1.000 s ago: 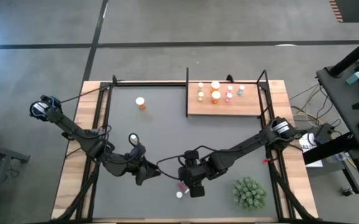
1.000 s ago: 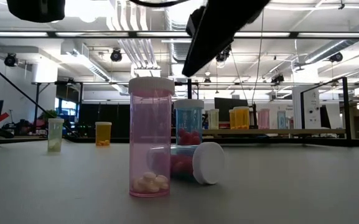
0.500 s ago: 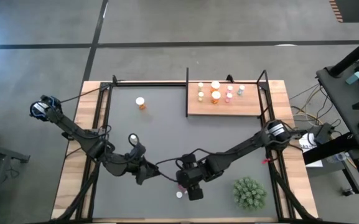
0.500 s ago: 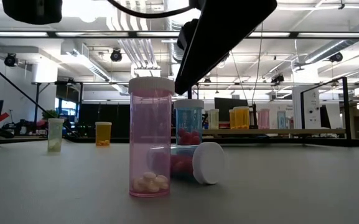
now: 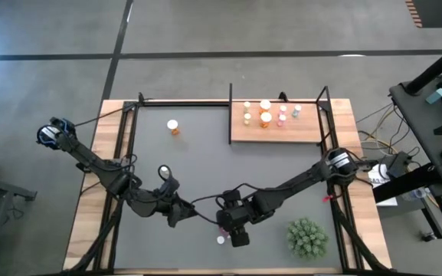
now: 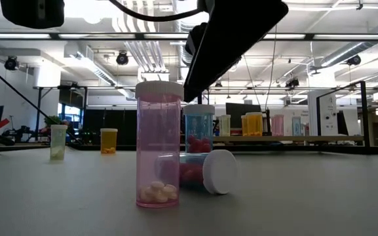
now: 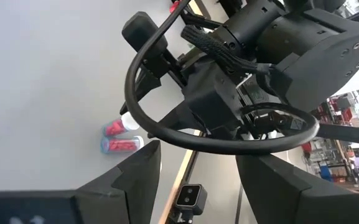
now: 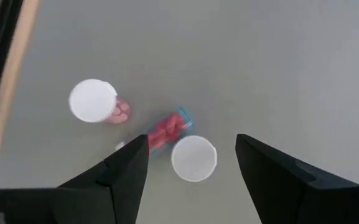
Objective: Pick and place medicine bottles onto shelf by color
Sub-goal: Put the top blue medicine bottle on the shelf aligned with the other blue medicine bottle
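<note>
Three bottles stand close together near the mat's front. A pink bottle (image 6: 158,144) stands upright and shows from above in the right wrist view (image 8: 93,100). A blue-tinted bottle with red pills (image 6: 198,128) stands behind it, its white cap (image 8: 193,158) up. A third bottle (image 8: 167,129) lies on its side between them. My right gripper (image 8: 191,186) hovers open above them, pointing down, and touches nothing; it also shows in the high view (image 5: 232,230). My left gripper (image 5: 186,216) waits open just to its left. An orange bottle (image 5: 173,126) and a pale green one (image 6: 57,141) stand on the mat. The shelf (image 5: 312,132) at the far right holds several bottles.
A green spiky plant (image 5: 307,237) stands at the mat's front right, close to my right arm. Black frame posts (image 5: 230,113) edge the shelf. A cable (image 7: 167,118) loops between the two grippers. Open mat lies between the bottle group and the shelf.
My right gripper has shifted a little toward the table's left, staying above the bottle group and open. The bottles have not moved.
</note>
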